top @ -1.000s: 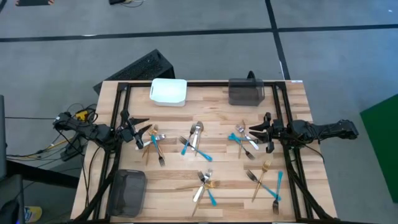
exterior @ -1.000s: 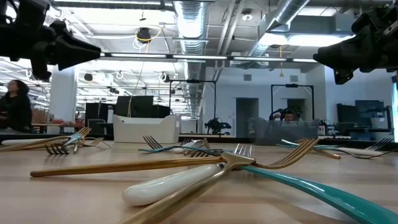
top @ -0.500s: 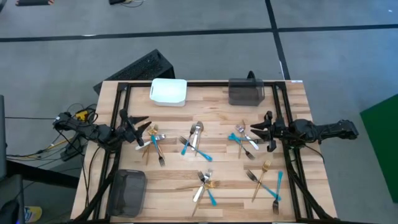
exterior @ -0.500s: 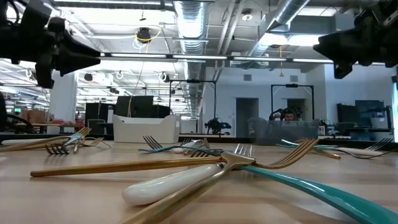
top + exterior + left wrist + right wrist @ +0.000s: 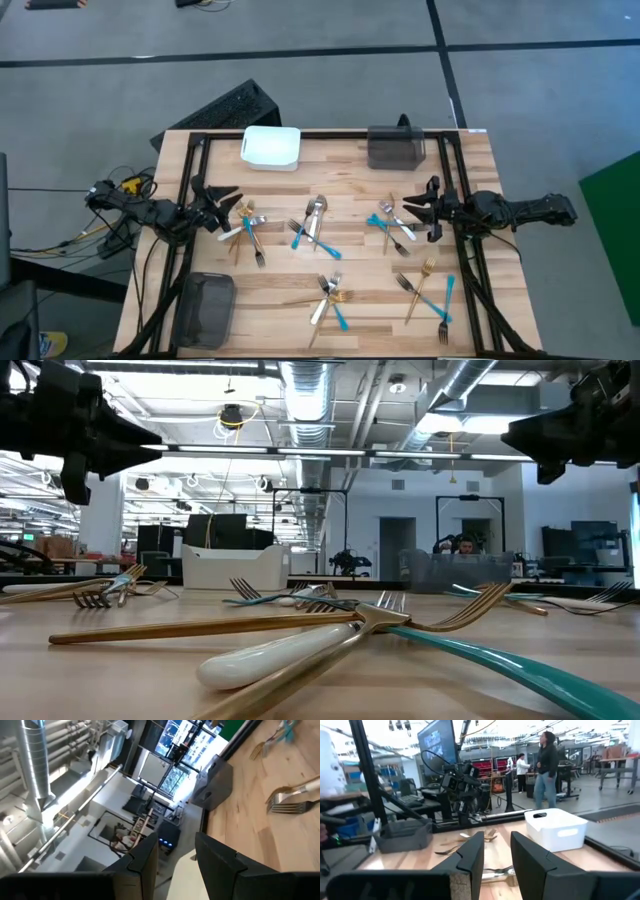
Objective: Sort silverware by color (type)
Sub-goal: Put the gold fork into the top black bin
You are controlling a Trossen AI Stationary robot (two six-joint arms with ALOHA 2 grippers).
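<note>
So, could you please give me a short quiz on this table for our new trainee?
1. True or false: the left gripper is holding a fork.
2. What stands along the far edge with the white bin? A) a dark grey bin B) a blue bin C) a plate
3. How many bins stand on the table in all?

Key: 1. False: its fingers are apart and hold nothing. 2. A. 3. Three: the third, also dark grey, sits at the near left corner.
</note>
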